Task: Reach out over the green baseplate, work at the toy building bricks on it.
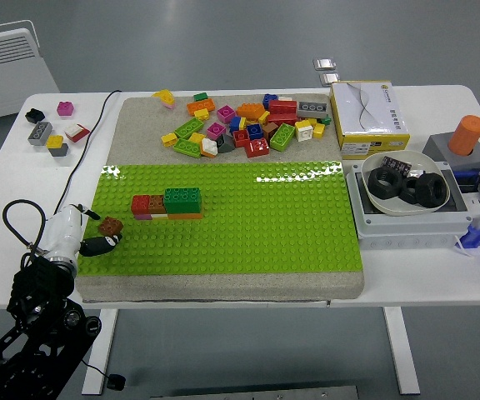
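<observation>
A single head view looks forward and down from high on the robot's side. The table (223, 293) fills the frame, its near edge low in the picture, its far edge near the top, grey floor beyond. The right edge seems cut off, so the view sits fairly near.

baseplate (248, 217): green plastic, bumpy with studs, shiny at 12 o'clock where light hit it
bricks (167, 204): smooth, hard plastic, a bit shiny
mat (140, 125): grey, rough and dull, like felt or foam
table (7, 200): white, smooth, flat
bowl (407, 202): white and glossy
nuts (386, 182): black, dull, at 3 o'clock
box (365, 117): smooth cardboard
left hand (98, 243): glossy black and white plastic
</observation>
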Motion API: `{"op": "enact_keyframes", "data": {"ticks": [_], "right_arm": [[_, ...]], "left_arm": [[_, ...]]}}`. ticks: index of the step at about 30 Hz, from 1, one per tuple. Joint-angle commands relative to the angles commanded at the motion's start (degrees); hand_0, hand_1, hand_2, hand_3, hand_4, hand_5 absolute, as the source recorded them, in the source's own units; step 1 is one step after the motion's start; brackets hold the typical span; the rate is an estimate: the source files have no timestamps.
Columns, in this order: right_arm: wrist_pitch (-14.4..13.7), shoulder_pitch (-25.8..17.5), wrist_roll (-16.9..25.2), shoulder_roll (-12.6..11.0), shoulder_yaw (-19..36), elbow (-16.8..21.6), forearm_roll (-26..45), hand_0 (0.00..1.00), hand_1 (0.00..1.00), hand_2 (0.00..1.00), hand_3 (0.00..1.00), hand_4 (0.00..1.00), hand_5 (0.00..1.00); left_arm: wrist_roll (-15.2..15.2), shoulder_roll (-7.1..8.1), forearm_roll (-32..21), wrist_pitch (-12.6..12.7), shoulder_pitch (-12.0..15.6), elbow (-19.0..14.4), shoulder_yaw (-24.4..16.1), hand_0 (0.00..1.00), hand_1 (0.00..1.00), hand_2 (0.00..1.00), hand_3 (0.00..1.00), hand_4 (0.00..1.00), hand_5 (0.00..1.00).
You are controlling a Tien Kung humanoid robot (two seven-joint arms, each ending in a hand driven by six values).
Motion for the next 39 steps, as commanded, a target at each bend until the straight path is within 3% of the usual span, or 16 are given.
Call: {"op": "enact_keyframes", "data": {"ticks": [38,39], "right_arm": [[0.35,0.15,-0.27,0.13,0.63,0.42,0.00,0.512,0.687,0.642,0.742,0.801,0.804],[0.36,0.15,-0.27,0.12,0.65,0.44,0.00,0.512,0.685,0.642,0.748,0.799,0.803]], "left_arm": [[0.00,-0.44,-0.65,1.61,-0.75,0.70,1.47,0.929,0.883,0.843,0.540,0.855,0.232],[0.00,-0.45,-0.65,1.70,-0.75,0.71,1.48,0.926,0.882,0.832,0.498,0.808,0.057]]}}
